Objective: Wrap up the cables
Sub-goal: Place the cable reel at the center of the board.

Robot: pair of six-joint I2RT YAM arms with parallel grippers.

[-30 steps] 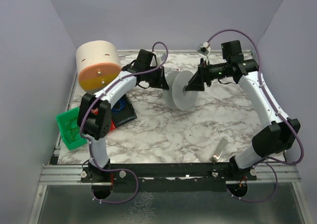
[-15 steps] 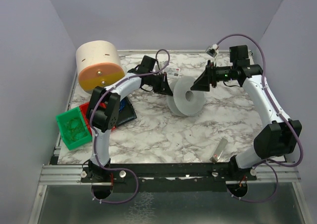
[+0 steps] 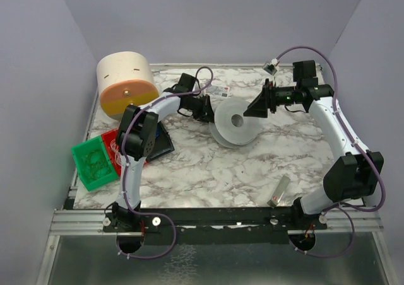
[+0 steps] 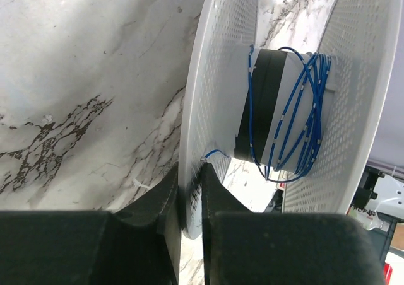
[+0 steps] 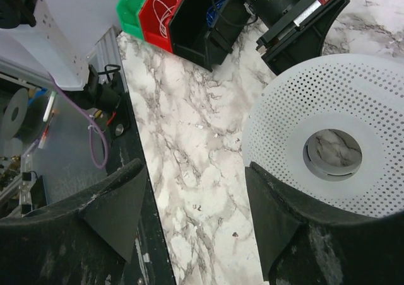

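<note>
A white perforated spool (image 3: 237,122) leans tilted on the marble table, its hub hole facing up and right. A thin cable (image 4: 297,108), blue in the left wrist view, is wound loosely round the spool's hub. No loose dark grey wire shows. My left gripper (image 3: 210,111) is shut on the rim of the spool's near flange (image 4: 221,77); the flange sits between its jaws (image 4: 191,171). My right gripper (image 3: 252,108) is open and empty just right of the spool, which fills the right of its wrist view (image 5: 334,140), with bare table between the jaws (image 5: 196,178).
A large cream and orange cylinder (image 3: 126,83) stands at the back left. Green (image 3: 91,164), red (image 3: 113,147) and black (image 3: 158,140) bins sit at the left edge, the red holding coiled wire. A small metal piece (image 3: 278,191) lies near the front right.
The spool has tipped from standing on edge to leaning with its face up. My right gripper has barely moved. The left gripper stays on the flange.
</note>
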